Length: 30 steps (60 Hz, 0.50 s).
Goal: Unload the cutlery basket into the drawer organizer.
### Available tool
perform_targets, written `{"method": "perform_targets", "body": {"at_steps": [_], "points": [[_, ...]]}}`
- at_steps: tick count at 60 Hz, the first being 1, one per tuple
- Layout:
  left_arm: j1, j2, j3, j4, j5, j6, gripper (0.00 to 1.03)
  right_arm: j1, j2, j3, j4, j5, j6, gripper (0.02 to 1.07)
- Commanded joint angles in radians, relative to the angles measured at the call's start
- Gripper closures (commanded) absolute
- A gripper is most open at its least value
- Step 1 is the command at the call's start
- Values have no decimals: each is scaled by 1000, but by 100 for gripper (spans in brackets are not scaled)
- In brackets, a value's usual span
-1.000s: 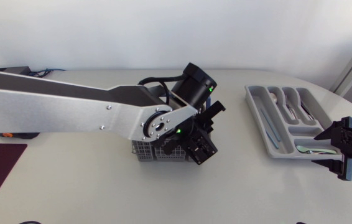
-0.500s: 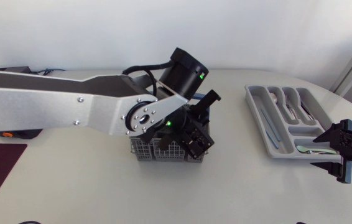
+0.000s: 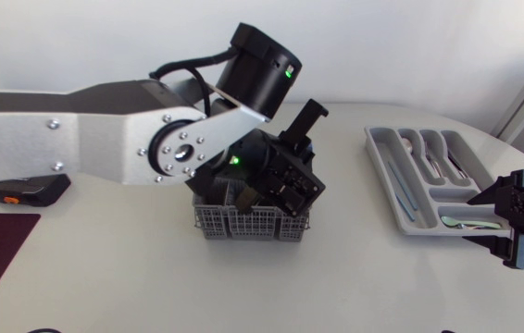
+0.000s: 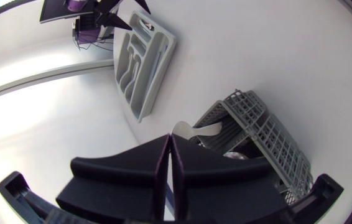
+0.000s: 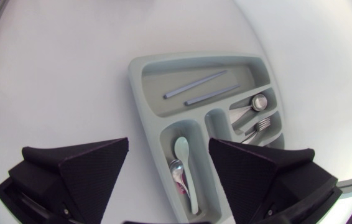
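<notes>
Grey basket (image 3: 248, 225) seemingly just under left tool (image 4: 170, 139)

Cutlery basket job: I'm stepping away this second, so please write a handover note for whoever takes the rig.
Left end effector: shut, above the cutlery basket; nothing visibly gripped.
Right end effector: open, hovering over the drawer organizer.
Done: the organizer holds a teal spoon, a fork, two grey sticks and other cutlery.
Left: the basket holds at least a white spoon; move it over.
</notes>
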State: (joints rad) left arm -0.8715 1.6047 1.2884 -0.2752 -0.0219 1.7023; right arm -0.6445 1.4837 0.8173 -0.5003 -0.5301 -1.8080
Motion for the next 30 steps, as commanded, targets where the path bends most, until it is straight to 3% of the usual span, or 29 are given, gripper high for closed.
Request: {"method": "perform_targets", "body": {"at_steps": [1, 21, 30], "points": [[6, -54, 51, -36, 14, -35, 100, 11, -28, -18, -26, -13, 12, 14], [-6, -129, 130, -121, 30, -251, 100, 37, -122, -50, -53, -48, 56, 14], [-14, -124, 183, -147, 27, -467, 100, 59, -189, -50, -93, -97, 137, 14]]}}
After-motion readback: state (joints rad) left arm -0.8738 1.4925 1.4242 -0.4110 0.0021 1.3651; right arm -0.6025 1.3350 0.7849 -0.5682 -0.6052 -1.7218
